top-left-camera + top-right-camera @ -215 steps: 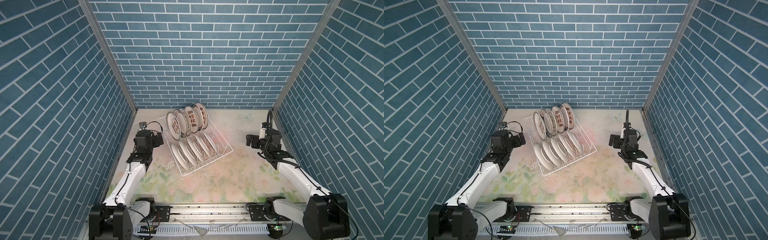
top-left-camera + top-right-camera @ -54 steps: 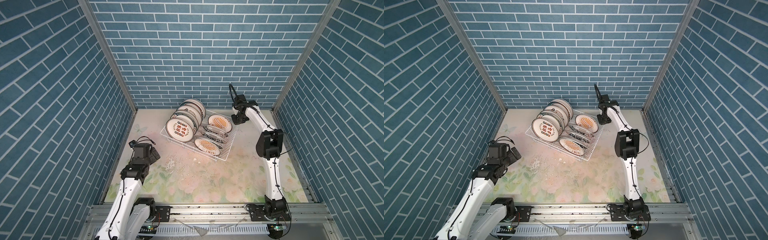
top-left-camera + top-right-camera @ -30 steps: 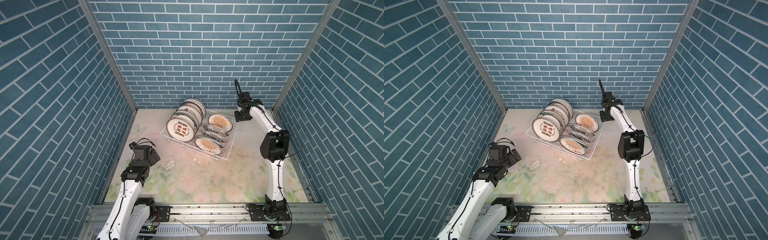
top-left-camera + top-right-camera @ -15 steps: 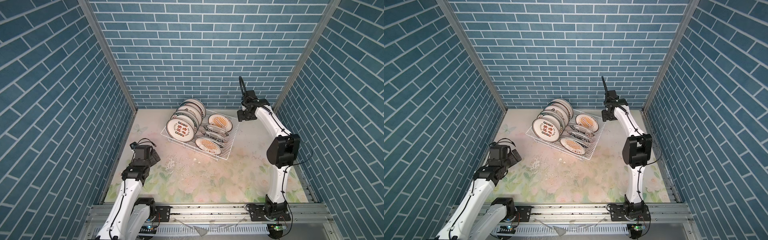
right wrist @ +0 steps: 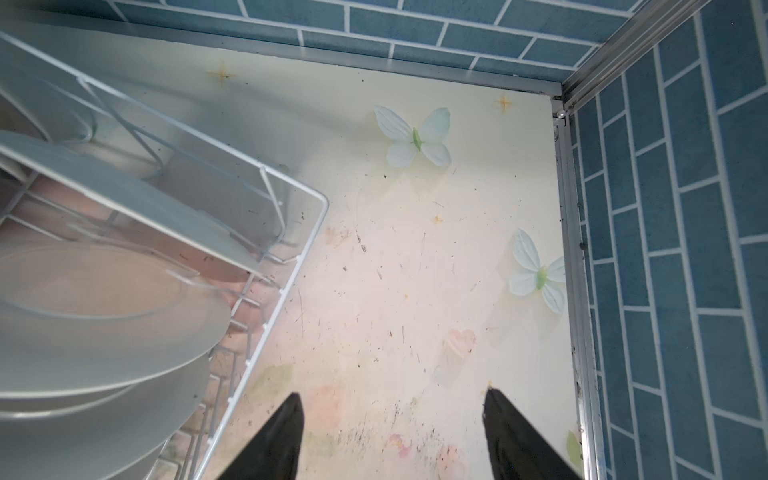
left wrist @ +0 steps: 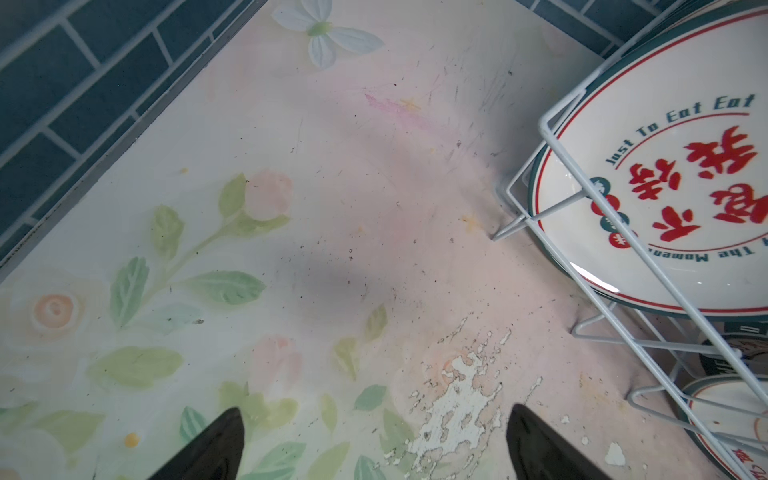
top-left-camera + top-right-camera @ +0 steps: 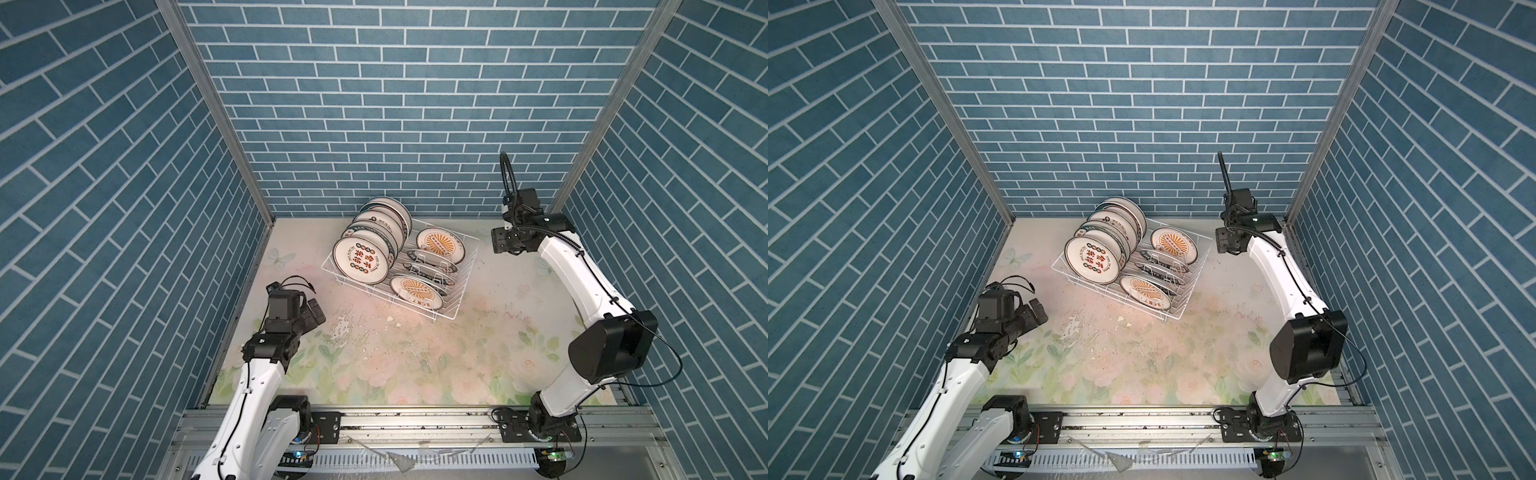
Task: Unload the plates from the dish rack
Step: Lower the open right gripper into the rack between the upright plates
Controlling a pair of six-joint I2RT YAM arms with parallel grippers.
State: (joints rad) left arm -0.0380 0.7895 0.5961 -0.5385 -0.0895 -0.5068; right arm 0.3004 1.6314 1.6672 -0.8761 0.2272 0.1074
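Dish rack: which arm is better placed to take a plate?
Likely right: the part-open right gripper hovers beside the white wire dish rack near the orange sunburst plate; the left gripper sits farther off.

Front plate [image 6: 681,141]: green rim lettering reads "Just To Eat Eat"; inverted on the lower rim, "The Momen", cut off by the frame edge. Large red Chinese characters fill its centre. Lettering elsewhere is too small to read.

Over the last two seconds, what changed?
The right gripper backed away rightward from the dish rack's far right corner, part open and holding nothing. The dish rack, plates and open left gripper stayed put.
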